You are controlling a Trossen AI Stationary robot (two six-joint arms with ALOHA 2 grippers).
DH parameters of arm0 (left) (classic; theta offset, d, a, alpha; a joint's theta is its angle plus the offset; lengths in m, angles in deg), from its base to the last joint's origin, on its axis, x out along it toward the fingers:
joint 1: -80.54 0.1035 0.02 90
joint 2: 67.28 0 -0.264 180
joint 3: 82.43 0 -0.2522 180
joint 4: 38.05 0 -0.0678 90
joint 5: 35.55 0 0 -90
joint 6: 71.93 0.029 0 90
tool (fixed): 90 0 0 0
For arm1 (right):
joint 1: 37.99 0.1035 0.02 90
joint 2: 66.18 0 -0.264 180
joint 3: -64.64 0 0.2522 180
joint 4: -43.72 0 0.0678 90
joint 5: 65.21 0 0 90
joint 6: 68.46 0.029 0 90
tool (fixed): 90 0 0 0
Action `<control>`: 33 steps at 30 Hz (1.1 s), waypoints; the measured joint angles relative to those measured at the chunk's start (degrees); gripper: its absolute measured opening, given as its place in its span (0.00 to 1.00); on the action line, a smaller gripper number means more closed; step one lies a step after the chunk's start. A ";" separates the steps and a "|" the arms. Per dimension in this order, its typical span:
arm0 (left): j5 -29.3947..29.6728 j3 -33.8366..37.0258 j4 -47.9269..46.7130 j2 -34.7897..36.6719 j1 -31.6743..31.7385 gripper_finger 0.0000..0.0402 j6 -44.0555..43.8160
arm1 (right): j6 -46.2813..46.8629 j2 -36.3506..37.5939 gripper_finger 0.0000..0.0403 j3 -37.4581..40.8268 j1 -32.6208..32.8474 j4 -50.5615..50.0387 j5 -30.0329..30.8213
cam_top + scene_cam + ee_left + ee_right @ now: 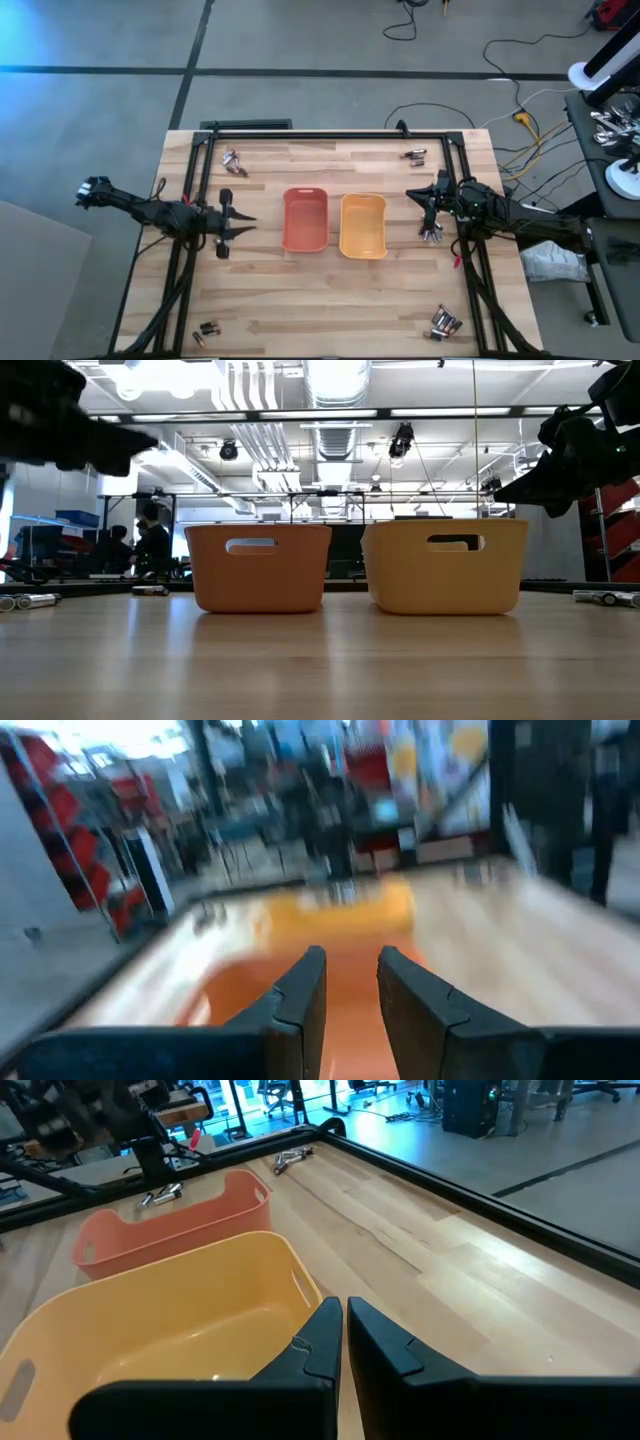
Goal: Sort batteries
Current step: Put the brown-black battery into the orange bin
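Robotics lab or workshop. Exposed ducts (335, 390) and strip lights running across open ceiling; cables (520, 95) trailing over grey concrete floor (100, 100); wooden worktop (330, 290) sitting in black metal frame (330, 133); people (140, 545) sitting at desks in background.

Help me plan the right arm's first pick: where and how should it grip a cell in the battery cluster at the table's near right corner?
Grip across the round body of an outer cell in the cluster, mid-length, coming straight down. The cells lie flat and bunched together, so an edge one probably leaves finger room. The right gripper hovers by the yellow tray, nearly shut, so open it first.
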 joint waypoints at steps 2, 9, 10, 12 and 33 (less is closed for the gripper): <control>-0.39 0.00 5.86 -0.39 0.00 0.19 -3.51 | 0.00 0.00 0.03 0.00 0.00 0.00 0.00; -0.59 -0.02 15.80 -2.73 0.02 0.19 -11.75 | 0.00 0.00 0.03 0.00 0.00 0.00 0.00; -0.61 -0.02 15.82 -3.24 0.04 0.19 -11.56 | 0.00 0.00 0.03 0.00 0.00 0.00 0.00; -0.44 -0.02 15.92 -4.63 0.09 0.19 -10.73 | 0.00 0.00 0.03 0.00 0.00 0.01 0.00; 30.91 0.11 15.41 -25.98 25.84 0.19 -29.41 | 0.00 0.00 0.03 0.00 0.00 0.01 0.00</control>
